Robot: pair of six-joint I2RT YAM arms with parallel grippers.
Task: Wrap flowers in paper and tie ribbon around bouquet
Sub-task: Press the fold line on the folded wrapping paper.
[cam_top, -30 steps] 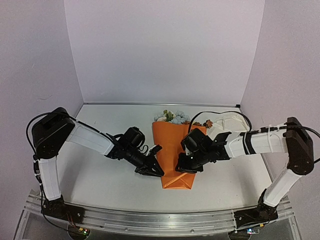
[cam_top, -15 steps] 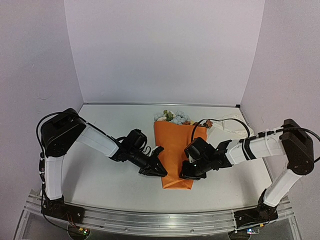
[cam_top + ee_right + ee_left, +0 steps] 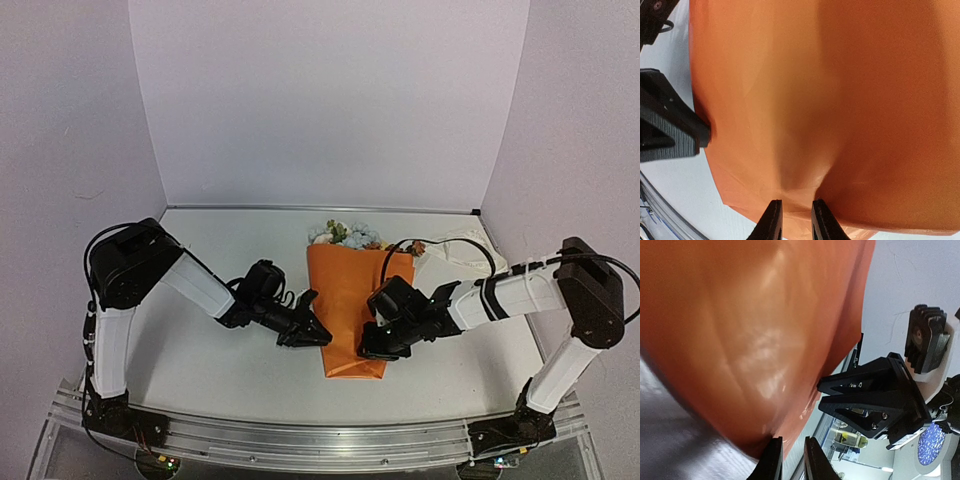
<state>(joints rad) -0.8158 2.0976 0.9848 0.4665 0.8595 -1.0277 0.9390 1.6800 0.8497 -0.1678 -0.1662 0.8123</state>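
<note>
The glossy orange paper cone of pastel flowers (image 3: 345, 300) lay mid-frame in the top view, blooms toward the top. My left gripper (image 3: 316, 334) pinched its lower left edge. My right gripper (image 3: 368, 346) pinched the lower right edge, the paper puckering there.

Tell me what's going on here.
Two robot arms are working on the bouquet, an orange cone lying on the table with flowers poking out of its far end. The right gripper pinches the paper at the cone's right side. The left gripper, nearly closed, meets its left edge. The ribbon lies heaped at far right, not yet tied on.
</note>
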